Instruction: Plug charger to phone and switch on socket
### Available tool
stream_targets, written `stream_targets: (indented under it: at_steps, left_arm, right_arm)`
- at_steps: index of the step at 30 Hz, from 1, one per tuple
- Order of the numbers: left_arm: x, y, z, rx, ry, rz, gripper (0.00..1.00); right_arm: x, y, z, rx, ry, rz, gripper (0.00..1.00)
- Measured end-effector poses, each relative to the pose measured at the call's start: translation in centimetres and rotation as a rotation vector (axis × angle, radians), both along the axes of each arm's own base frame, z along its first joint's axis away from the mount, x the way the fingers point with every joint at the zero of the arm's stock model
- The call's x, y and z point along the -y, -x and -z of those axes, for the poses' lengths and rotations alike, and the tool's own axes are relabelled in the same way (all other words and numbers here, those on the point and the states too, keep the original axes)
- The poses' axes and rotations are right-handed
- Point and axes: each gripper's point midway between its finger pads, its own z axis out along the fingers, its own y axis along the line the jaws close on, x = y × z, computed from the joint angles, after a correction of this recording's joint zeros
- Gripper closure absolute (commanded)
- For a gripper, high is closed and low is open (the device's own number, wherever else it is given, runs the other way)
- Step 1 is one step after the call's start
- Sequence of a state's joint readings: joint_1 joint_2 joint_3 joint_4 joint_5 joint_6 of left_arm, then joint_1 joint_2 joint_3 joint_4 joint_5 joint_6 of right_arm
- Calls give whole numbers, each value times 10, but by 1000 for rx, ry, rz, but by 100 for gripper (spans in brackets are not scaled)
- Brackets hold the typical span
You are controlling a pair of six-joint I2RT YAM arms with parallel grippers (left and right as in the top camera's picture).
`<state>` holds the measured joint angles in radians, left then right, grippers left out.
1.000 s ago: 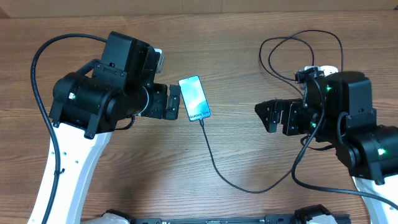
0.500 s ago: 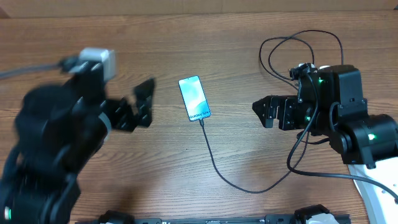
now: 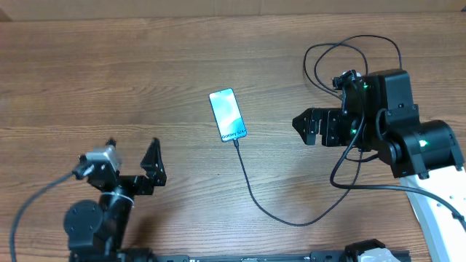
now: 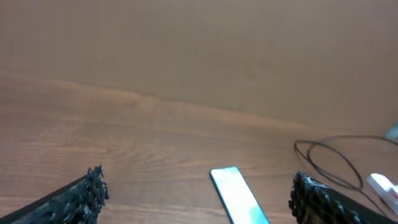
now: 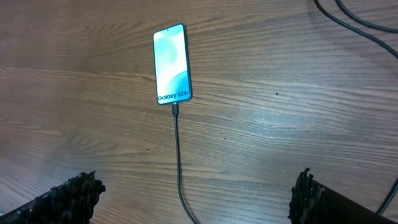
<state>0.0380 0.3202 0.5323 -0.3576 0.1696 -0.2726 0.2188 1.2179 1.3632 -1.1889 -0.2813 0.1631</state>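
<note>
The phone [image 3: 228, 114] lies screen-up mid-table, screen lit, and also shows in the right wrist view [image 5: 171, 62] and the left wrist view [image 4: 239, 198]. The charger's thin black cable [image 3: 251, 189] has its tip in the phone's near end [image 5: 175, 109]. It curves right and passes under my right arm. My left gripper [image 3: 151, 169] is open and empty at the front left, well away from the phone. My right gripper [image 3: 302, 129] is open and empty, to the right of the phone, jaws facing it. The socket is hidden under my right arm in the overhead view.
Loose loops of black cable [image 3: 349, 52] lie at the back right, also in the left wrist view [image 4: 329, 163]. A white piece [image 4: 380, 185] shows at the right edge of that view. A brown wall runs behind the table.
My left arm has pulled away from beside the phone to the table's front left. My right gripper has shifted a little left and back. The phone and cable have stayed put.
</note>
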Motion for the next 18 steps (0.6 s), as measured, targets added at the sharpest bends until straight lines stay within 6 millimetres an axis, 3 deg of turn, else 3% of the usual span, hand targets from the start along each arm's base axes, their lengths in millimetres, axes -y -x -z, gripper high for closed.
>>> stream_targets:
  at_steps: [6,18]
  left_arm:
    - [-6,-3,37,60,41,-23,0]
    - [-6,-3,75,113,63,-22,0]
  right_arm:
    - [0,0,0,-1,0,1,0]
    - [0,0,0,-1,1,1,0]
